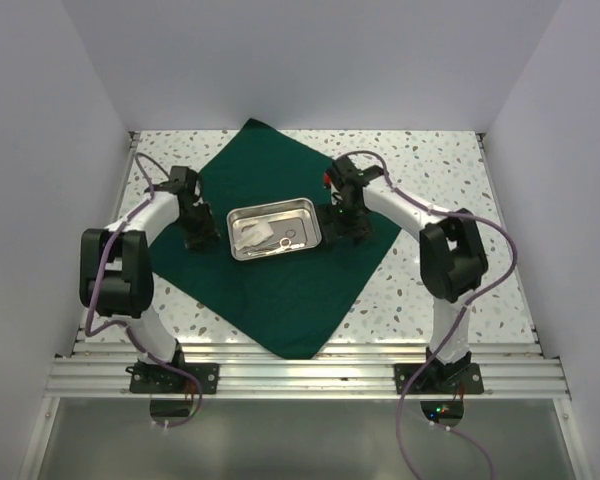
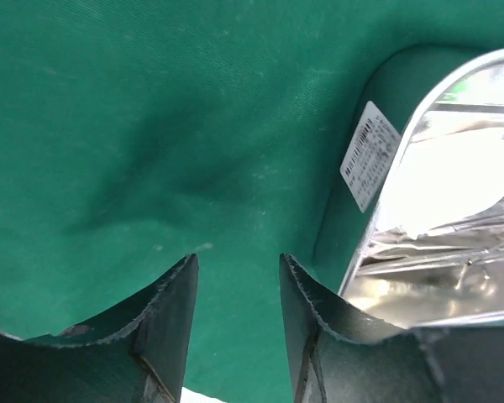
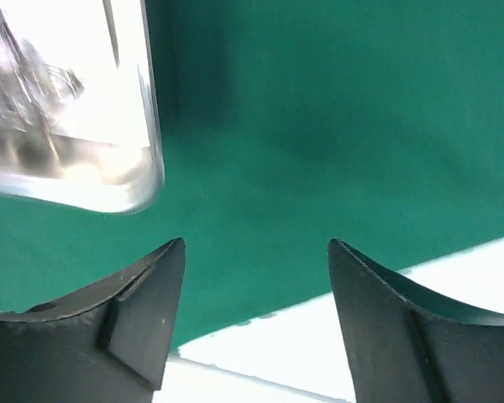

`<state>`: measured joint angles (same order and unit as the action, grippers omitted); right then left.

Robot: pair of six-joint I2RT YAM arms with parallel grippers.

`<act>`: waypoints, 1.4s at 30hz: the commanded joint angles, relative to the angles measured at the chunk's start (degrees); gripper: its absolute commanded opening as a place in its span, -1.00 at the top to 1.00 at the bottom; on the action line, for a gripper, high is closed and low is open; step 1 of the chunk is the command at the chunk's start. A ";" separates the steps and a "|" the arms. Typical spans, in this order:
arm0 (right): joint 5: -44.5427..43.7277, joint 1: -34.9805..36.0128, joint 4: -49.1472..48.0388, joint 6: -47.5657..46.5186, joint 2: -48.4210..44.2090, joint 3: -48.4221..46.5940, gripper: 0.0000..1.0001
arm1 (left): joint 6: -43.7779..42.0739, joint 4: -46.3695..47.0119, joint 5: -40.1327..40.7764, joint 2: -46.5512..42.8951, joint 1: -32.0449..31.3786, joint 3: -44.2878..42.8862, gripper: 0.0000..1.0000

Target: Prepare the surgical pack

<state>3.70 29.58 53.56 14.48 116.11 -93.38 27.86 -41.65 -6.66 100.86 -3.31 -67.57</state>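
Note:
The dark green cloth (image 1: 280,290) lies flat as a large diamond on the table. A shiny steel tray (image 1: 275,227) with steel instruments and white strips sits on its middle. My left gripper (image 1: 198,238) is open just left of the tray, low over the cloth (image 2: 151,126); the tray's corner (image 2: 454,210) with a barcode sticker shows to its right. My right gripper (image 1: 342,232) is open just right of the tray, over the cloth (image 3: 336,126); the tray's corner (image 3: 76,117) shows at the upper left. Both grippers are empty.
The table (image 1: 450,170) is speckled white, walled by white panels on three sides. An aluminium rail (image 1: 300,375) runs along the near edge with both arm bases. The cloth's edge and the bare table (image 3: 319,336) lie under the right gripper.

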 commanded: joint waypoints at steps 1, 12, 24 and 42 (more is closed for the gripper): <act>-0.81 -0.31 3.31 -0.95 -10.89 5.30 -0.52 | -2.28 -0.19 1.12 -4.96 0.67 0.60 0.04; 21.33 9.68 -11.50 11.87 -33.75 35.71 -0.57 | -0.96 1.13 -2.13 -17.00 0.67 10.52 0.01; 19.76 24.73 -36.59 33.41 -42.11 56.46 -0.57 | 0.97 -2.11 -3.10 -30.98 0.67 17.83 -0.03; 16.51 27.37 -47.49 41.33 -40.00 63.41 -0.33 | 0.97 -4.32 -4.07 -33.09 0.67 15.18 -0.06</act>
<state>22.48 56.40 10.59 54.35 75.79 -30.46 28.12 -46.02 -10.02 69.82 -2.74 -52.38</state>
